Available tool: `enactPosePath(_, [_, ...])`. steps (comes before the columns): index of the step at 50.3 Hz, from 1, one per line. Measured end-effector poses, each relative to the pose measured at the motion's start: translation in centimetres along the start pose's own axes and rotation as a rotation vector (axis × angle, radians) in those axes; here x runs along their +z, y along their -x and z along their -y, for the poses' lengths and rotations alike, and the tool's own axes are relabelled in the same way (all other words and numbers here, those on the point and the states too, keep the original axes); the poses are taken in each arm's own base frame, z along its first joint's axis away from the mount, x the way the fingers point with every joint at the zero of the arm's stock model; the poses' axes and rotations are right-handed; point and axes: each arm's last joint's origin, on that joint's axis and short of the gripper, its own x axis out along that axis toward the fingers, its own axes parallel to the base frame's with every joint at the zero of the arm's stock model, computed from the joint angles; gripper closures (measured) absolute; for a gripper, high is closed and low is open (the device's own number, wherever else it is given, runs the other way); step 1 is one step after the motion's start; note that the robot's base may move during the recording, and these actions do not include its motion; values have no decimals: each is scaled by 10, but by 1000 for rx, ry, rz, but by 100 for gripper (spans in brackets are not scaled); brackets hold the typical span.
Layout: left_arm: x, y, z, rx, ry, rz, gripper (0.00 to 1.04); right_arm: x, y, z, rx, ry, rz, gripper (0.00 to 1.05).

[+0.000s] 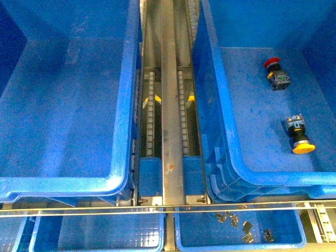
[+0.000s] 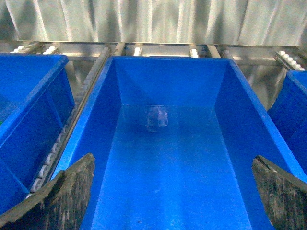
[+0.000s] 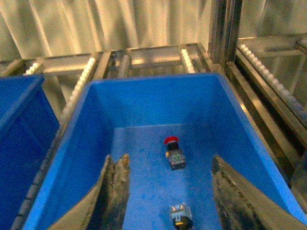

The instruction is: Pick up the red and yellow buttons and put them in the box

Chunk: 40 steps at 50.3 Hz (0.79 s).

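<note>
Two deep blue boxes stand side by side in the front view. The left box point(image 1: 118, 121) is empty. On the floor of the right box point(image 1: 231, 147) lie a red button point(image 1: 275, 71) and a yellow button point(image 1: 300, 135), apart from each other. Neither gripper shows in the front view. My left gripper point(image 2: 172, 196) hangs open over an empty box point(image 2: 240, 110). Above the other box point(image 3: 96, 110) my right gripper point(image 3: 175, 196) is open; the red button point(image 3: 173, 153) lies beyond its fingertips and the second button point(image 3: 181, 215) lies between them, untouched.
A metal roller conveyor rail point(image 1: 169, 105) runs between the two boxes. Shallow blue trays point(image 1: 286, 242) sit at the front edge, the right one holding several small metal clips point(image 1: 247, 230). A pale pleated curtain hangs behind the boxes.
</note>
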Motion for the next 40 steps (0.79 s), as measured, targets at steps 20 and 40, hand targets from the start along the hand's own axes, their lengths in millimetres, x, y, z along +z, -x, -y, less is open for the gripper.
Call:
enactPosePath(20, [0,0,0,0,0,0,8,5,23,16,0,61,4,101])
enactPosePath(40, [0,0,0,0,0,0,8,8,39,16,-1,61,13,101])
